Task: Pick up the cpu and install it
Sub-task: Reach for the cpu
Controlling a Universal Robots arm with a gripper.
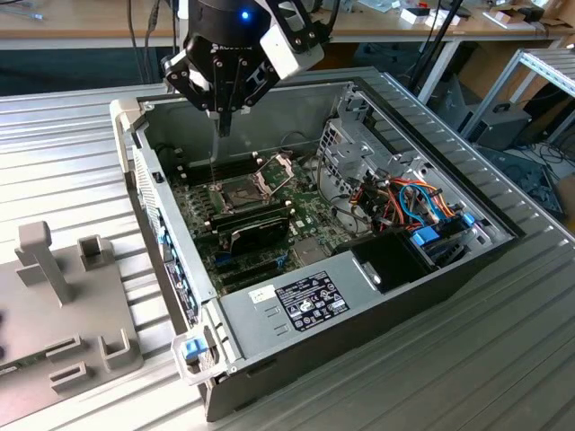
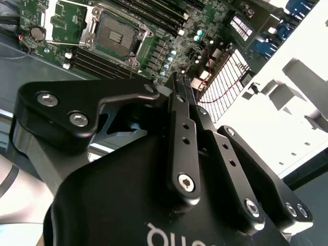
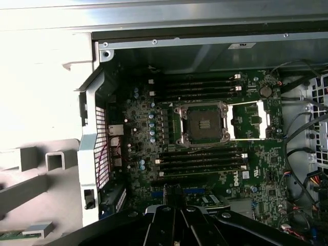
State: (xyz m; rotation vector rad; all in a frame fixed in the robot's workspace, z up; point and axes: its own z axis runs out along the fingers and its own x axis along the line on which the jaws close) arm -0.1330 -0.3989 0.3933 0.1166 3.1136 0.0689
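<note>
The gripper point(image 1: 223, 121) hangs over the open computer case point(image 1: 409, 117), which lies on its side in the middle of the bench point(image 1: 54, 153). Its fingers are pressed together into one narrow tip, above the motherboard. Whether anything thin is pinched there I cannot tell, and I cannot tell where the cpu is. On the motherboard point(image 3: 138, 133) the socket point(image 3: 203, 124) stands bare, its hinged frame point(image 3: 249, 120) swung open beside it. A grey fixture point(image 1: 54, 296) sits near the bench edge at the exterior view's left
</note>
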